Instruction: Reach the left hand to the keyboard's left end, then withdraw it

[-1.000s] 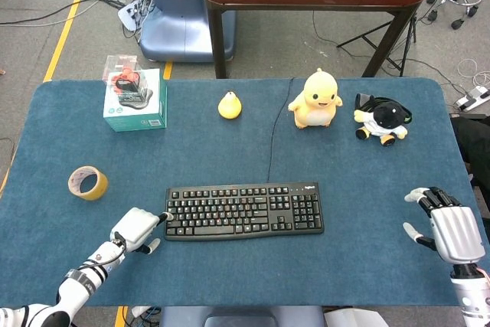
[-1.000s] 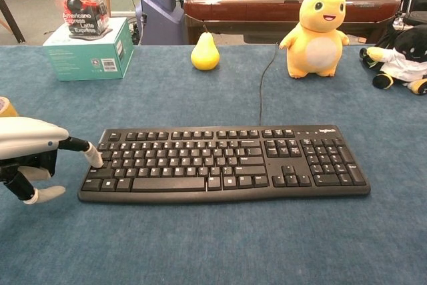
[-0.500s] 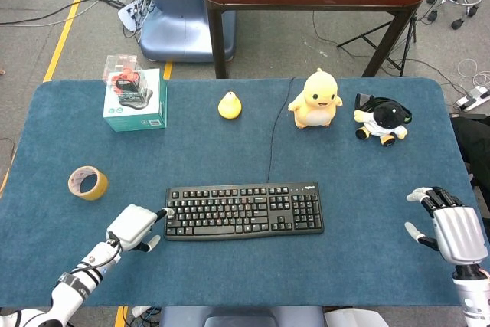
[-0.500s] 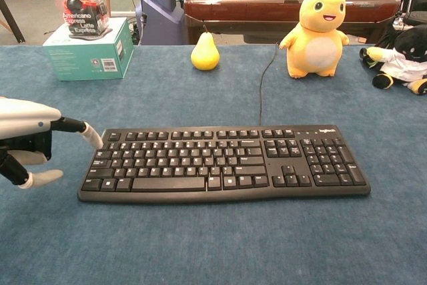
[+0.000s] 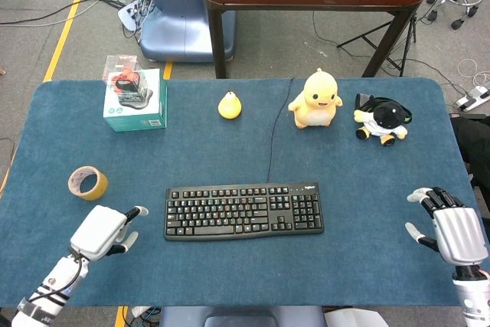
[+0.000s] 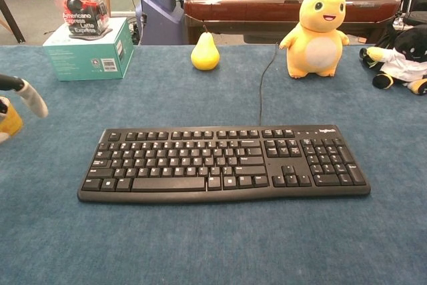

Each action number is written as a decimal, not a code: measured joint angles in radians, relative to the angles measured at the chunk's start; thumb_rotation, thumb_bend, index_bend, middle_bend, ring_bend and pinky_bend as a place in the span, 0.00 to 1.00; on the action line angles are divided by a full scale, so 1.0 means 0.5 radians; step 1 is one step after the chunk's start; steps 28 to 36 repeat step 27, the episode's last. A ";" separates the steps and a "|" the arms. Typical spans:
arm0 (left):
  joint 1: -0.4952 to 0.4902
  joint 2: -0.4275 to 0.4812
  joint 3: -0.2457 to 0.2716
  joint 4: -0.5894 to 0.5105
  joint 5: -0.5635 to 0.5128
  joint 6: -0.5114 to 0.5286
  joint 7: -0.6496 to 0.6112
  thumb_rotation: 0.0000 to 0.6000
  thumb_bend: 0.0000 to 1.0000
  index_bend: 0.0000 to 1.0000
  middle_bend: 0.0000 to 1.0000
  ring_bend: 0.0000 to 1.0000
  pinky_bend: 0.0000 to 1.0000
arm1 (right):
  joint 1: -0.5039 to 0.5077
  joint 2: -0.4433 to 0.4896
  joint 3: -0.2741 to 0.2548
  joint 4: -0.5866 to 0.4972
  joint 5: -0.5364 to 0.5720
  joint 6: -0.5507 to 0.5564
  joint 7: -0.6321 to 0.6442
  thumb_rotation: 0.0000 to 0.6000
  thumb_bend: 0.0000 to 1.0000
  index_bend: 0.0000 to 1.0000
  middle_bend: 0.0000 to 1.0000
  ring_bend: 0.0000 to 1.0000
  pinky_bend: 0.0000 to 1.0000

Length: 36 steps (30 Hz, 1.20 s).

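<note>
Left robot hand drawn back from the keyboard

The left robot hand (image 5: 100, 230), touching the left end of the keyboard (image 5: 243, 210) half a second ago, has been pulled clear to its left; the withdrawal is judged nearly complete. It is held low above the bench (image 5: 230, 143), empty, fingers loosely spread. The keyboard lies mid-bench.

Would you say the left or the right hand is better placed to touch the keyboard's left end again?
Left. The left hand lies just beside the keyboard, whereas the right hand sits beyond its opposite end.
</note>
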 measured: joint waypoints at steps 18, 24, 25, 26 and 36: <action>0.449 -0.041 0.031 0.349 0.163 0.430 -0.281 1.00 0.38 0.44 0.75 0.78 0.96 | 0.037 -0.035 0.013 0.023 0.075 -0.115 -0.058 1.00 0.19 0.41 0.36 0.27 0.50; 0.480 -0.052 -0.007 0.359 0.150 0.408 -0.282 1.00 0.38 0.44 0.75 0.78 0.96 | 0.049 -0.025 0.017 0.030 0.092 -0.135 -0.018 1.00 0.19 0.41 0.36 0.27 0.50; 0.483 -0.051 -0.009 0.360 0.146 0.401 -0.284 1.00 0.38 0.44 0.75 0.78 0.96 | 0.050 -0.023 0.017 0.030 0.093 -0.138 -0.011 1.00 0.19 0.41 0.36 0.27 0.50; 0.487 -0.051 -0.013 0.363 0.141 0.392 -0.285 1.00 0.38 0.44 0.75 0.78 0.96 | 0.052 -0.020 0.016 0.030 0.094 -0.143 -0.004 1.00 0.19 0.41 0.36 0.27 0.50; 0.490 -0.050 -0.015 0.365 0.139 0.386 -0.285 1.00 0.38 0.44 0.75 0.78 0.96 | 0.056 -0.017 0.015 0.030 0.093 -0.149 0.002 1.00 0.19 0.41 0.36 0.27 0.50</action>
